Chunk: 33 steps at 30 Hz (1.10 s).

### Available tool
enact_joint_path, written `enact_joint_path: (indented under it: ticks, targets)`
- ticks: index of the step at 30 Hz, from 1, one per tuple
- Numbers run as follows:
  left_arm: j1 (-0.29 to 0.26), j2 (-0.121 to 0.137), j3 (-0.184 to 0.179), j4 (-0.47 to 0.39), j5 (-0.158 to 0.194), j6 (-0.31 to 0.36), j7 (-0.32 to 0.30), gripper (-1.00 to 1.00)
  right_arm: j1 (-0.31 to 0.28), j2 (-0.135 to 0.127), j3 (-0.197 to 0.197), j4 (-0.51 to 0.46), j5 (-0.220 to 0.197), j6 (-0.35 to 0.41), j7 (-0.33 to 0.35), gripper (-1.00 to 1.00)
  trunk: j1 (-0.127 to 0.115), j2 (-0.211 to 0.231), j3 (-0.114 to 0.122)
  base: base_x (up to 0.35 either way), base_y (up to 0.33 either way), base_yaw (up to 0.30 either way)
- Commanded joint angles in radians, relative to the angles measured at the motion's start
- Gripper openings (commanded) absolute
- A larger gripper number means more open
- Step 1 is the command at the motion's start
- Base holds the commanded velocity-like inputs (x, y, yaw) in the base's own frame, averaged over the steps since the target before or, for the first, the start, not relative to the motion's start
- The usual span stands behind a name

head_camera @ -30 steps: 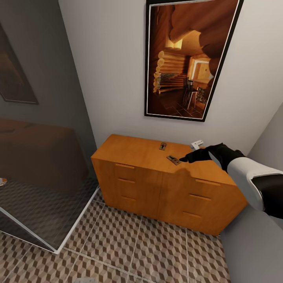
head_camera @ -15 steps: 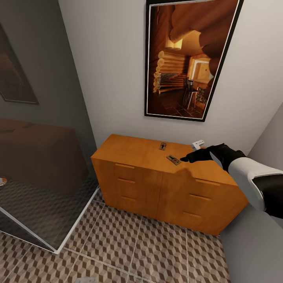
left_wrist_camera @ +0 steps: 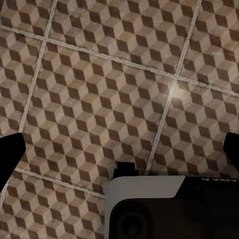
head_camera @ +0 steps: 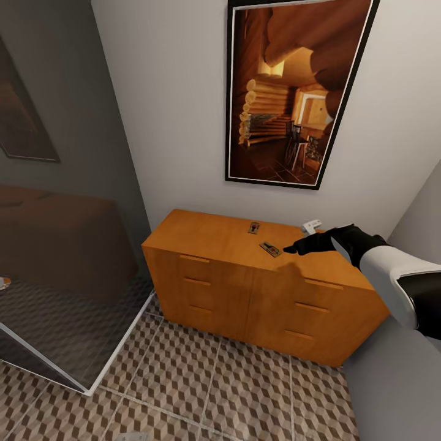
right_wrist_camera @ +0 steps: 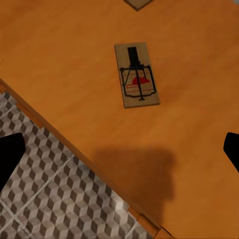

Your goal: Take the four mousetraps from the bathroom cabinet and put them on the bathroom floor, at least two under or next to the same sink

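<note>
Head view: two mousetraps lie flat on the cabinet top — near mousetrap just off the right gripper, far mousetrap toward the wall. Loose on a bare top, open to a grasp from above. Right wrist view — near trap sits between wide-spread fingertips, untouched, nothing held. Left gripper hangs wide over the bathroom floor, empty.

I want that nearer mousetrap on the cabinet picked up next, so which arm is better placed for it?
Right. Its pincer hangs open beside the nearer mousetrap on the cabinet; the left pincer faces the bathroom floor.
</note>
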<state>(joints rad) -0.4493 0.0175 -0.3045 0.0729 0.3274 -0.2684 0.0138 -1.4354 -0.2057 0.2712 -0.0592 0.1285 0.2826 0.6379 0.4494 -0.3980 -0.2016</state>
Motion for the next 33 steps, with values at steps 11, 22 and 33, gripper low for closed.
enact_joint_path:
  ticks: [11,22,33]
  targets:
    - [-0.002,-0.001,-0.008,0.004,0.004,-0.006,0.001,1.0,0.0,-0.001,-0.004,0.015,0.011,0.003,0.008,1.0,0.001,-0.002,-0.002,0.0,0.0,0.0]
    - [-0.002,-0.001,-0.008,0.004,0.004,-0.006,0.001,1.0,0.0,-0.001,-0.004,0.016,0.01,0.003,0.008,1.0,0.001,-0.002,-0.002,0.0,0.0,0.0]
    - [-0.002,-0.001,-0.008,0.004,0.004,-0.006,0.001,1.0,0.0,-0.001,-0.004,0.016,0.011,0.003,0.008,1.0,0.001,-0.002,-0.002,0.048,0.0,0.0]
